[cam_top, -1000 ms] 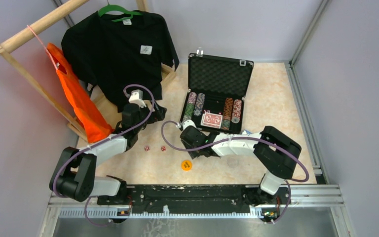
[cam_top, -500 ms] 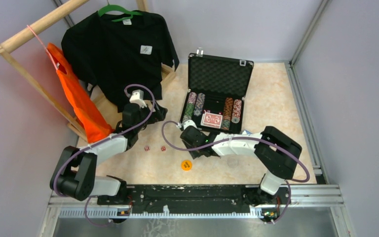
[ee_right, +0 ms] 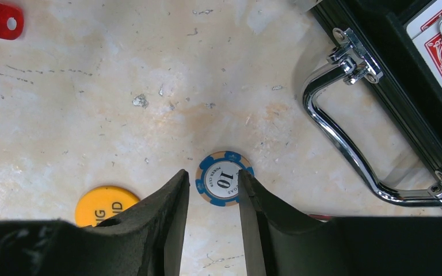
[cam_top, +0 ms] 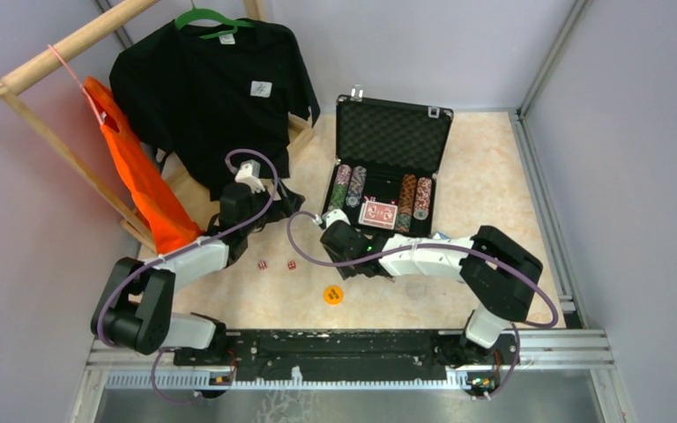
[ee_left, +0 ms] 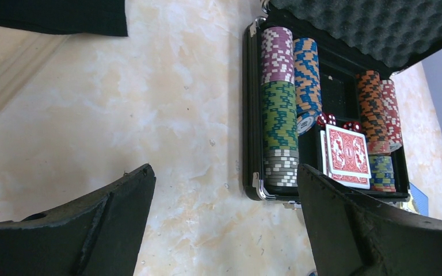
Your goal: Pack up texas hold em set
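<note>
A pale marbled tabletop spreads under the left gripper and the right gripper, with plain grey walls beyond and to either side of them and aluminium posts off to the right. Beyond and left of the left gripper stands a wooden rack with a black T-shirt on a green hanger and an orange garment. The light is soft and even.

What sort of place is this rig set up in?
Most likely a lab test cell, not a home: plain panel walls in aluminium framing enclose the marble-look tabletop, with staged props, a wooden garment rack and an open poker case.
</note>
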`<state>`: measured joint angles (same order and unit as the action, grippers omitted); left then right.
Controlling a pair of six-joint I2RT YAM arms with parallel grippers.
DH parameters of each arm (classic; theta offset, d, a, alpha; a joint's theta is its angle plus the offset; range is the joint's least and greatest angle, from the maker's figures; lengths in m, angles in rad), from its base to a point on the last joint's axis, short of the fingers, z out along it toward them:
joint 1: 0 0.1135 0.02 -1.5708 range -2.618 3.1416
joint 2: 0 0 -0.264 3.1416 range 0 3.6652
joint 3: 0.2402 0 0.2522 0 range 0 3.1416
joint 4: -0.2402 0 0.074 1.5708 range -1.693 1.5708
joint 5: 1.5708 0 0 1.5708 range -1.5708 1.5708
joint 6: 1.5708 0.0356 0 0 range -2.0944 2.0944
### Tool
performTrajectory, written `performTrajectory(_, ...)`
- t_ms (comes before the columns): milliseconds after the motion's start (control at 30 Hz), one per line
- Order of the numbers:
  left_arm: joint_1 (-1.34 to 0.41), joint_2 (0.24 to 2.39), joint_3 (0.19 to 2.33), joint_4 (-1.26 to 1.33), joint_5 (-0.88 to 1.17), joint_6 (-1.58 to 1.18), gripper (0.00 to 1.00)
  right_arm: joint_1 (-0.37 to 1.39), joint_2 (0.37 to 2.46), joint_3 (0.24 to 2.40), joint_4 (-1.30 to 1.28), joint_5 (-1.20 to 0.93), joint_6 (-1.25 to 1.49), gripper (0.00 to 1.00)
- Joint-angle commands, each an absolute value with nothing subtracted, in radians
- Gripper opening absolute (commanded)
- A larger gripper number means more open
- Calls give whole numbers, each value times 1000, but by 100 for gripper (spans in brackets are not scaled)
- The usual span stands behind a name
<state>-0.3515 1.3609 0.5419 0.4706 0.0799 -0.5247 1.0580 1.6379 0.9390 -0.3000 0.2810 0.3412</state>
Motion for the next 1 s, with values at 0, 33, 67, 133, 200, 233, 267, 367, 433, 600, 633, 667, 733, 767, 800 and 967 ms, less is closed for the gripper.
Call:
performTrajectory(0, -354, 1359, 568, 464, 131, -544, 97, 1056, 1596, 984, -299, 297, 342, 44)
performTrajectory(33, -354, 1355, 569, 453, 132, -548, 97, 1055, 1598, 985, -305, 296, 348, 50)
performTrajectory(67, -354, 1350, 570, 442, 135, -550, 97, 1056, 1603, 988, -315, 298, 356, 53)
performTrajectory(133, -354, 1343, 572, 418, 139, -566, 97, 1055, 1616, 994, -337, 308, 380, 55)
performTrajectory(200, -354, 1339, 570, 405, 147, -586, 96, 1055, 1633, 1004, -360, 315, 407, 55)
performTrajectory(233, -354, 1339, 568, 402, 152, -593, 96, 1055, 1640, 1006, -365, 315, 418, 55)
performTrajectory(267, -354, 1339, 563, 401, 156, -599, 95, 1055, 1644, 1006, -367, 309, 431, 55)
performTrajectory(367, -354, 1346, 557, 395, 161, -603, 96, 1056, 1645, 1005, -368, 299, 468, 55)
performTrajectory(433, -353, 1350, 557, 392, 159, -600, 95, 1055, 1672, 1006, -369, 295, 483, 55)
performTrajectory(600, -354, 1363, 563, 390, 170, -603, 95, 1052, 1708, 1002, -374, 289, 506, 57)
performTrajectory(633, -354, 1366, 563, 390, 170, -604, 95, 1052, 1708, 1000, -368, 287, 509, 58)
performTrajectory(667, -354, 1368, 564, 390, 172, -603, 95, 1052, 1709, 995, -365, 287, 510, 58)
performTrajectory(733, -354, 1374, 566, 391, 175, -603, 95, 1052, 1706, 991, -365, 291, 510, 58)
performTrajectory(767, -353, 1376, 566, 391, 176, -603, 95, 1051, 1702, 991, -366, 295, 509, 58)
performTrajectory(800, -353, 1379, 567, 391, 176, -602, 95, 1051, 1698, 991, -368, 295, 507, 59)
performTrajectory(967, -354, 1388, 572, 392, 184, -603, 95, 1040, 1692, 986, -378, 293, 502, 58)
